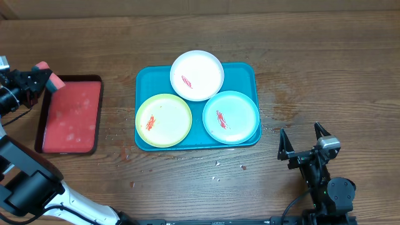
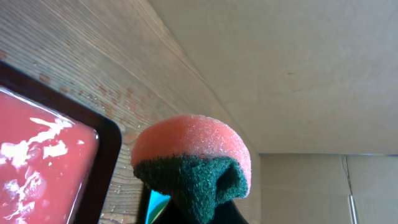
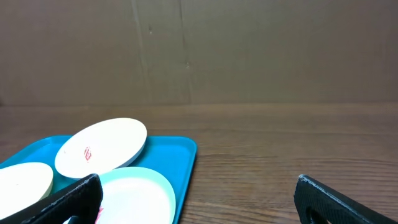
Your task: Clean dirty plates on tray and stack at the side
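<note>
white plate (image 1: 197,75) overlapping tray (image 1: 249,76) rim, left gripper (image 1: 39,80) clamping sponge (image 1: 51,79), right gripper (image 1: 300,131) agape

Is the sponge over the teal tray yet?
No, the left gripper holds the sponge near the red tray, well apart from the teal tray.

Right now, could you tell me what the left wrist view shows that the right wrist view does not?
Only the left wrist view: a pink sponge with a green scouring side, and a corner of the red tray. Only the right wrist view: the smeared white plate and aqua plate, plus the open right gripper. Both: the wooden table; a teal sliver under the sponge may be the teal tray.
</note>
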`<action>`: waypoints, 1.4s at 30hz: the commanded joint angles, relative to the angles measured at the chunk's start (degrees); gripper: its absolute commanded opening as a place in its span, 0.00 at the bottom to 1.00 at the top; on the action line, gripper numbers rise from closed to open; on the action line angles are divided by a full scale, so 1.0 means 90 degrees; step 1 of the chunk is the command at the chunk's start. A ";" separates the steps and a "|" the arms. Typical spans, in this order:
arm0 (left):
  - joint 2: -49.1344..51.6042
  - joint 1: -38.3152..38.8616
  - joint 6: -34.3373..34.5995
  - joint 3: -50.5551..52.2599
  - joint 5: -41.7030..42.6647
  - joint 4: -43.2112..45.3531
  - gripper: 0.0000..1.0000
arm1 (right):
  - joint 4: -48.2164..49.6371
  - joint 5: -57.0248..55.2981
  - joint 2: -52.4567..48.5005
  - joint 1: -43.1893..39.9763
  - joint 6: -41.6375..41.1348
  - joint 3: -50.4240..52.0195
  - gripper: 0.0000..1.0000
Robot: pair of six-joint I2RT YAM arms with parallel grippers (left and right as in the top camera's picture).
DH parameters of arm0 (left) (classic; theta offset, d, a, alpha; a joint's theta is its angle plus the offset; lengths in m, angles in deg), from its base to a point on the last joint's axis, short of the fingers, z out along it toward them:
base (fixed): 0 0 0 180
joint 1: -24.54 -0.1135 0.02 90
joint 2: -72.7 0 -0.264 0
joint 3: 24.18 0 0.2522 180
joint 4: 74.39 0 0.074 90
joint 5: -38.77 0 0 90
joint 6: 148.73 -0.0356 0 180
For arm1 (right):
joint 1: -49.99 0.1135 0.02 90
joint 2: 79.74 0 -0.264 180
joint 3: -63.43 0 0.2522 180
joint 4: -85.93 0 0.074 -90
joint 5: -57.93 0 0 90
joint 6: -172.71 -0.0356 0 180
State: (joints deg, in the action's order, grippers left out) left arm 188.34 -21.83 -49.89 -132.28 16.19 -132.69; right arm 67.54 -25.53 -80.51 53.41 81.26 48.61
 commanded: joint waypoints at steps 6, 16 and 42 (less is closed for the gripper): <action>-0.0192 0.0260 -0.0988 0.0712 -0.3060 0.0189 0.04 | 0.0029 -0.0080 0.0068 -0.0019 0.0000 0.0066 1.00; -0.0571 -0.0095 -0.1129 0.0274 0.0699 0.0449 0.04 | 0.0029 -0.0078 0.0068 -0.0019 0.0000 0.0066 1.00; -0.1423 0.0884 -0.1603 -0.0253 -0.3968 -0.0665 0.04 | 0.0029 -0.0080 0.0068 -0.0019 0.0000 0.0066 1.00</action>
State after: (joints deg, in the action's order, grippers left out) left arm 183.70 -14.51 -60.62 -131.30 -18.63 -138.59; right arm 67.57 -25.55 -80.53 53.41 81.23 48.61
